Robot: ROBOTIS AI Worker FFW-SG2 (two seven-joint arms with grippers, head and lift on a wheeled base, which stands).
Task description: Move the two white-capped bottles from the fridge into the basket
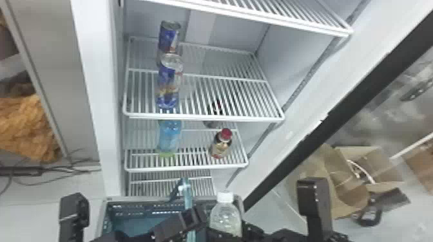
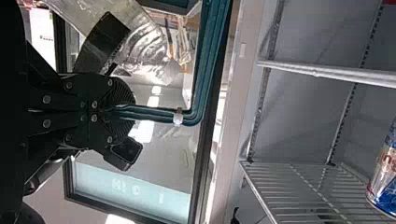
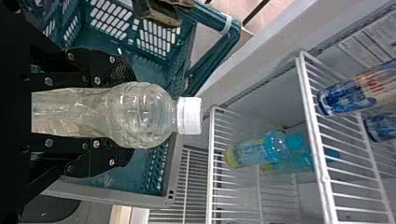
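Right pincer [image 3: 127, 114]: closed round white-capped bottle [image 3: 142, 114]. Left pincer [image 2: 116, 110]: closed on teal handle [image 2: 156, 114]. Advised: lower bottle, upright, inside basket [image 3: 112, 195] before release.

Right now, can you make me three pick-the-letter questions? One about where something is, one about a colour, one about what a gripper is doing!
1. Where is the white-capped bottle?
A) On the floor
B) In the right gripper
C) On the top shelf

2. What colour is the cap of the front dark bottle?
A) Red
B) Green
C) Yellow

3. How is the left gripper?
A) Open and empty
B) Shut on a can
C) Shut on the basket handle

Letters:
1 B: its body sits between those fingers.
2 A: the head view shows it red.
3 C: its fingers meet around the teal bars.
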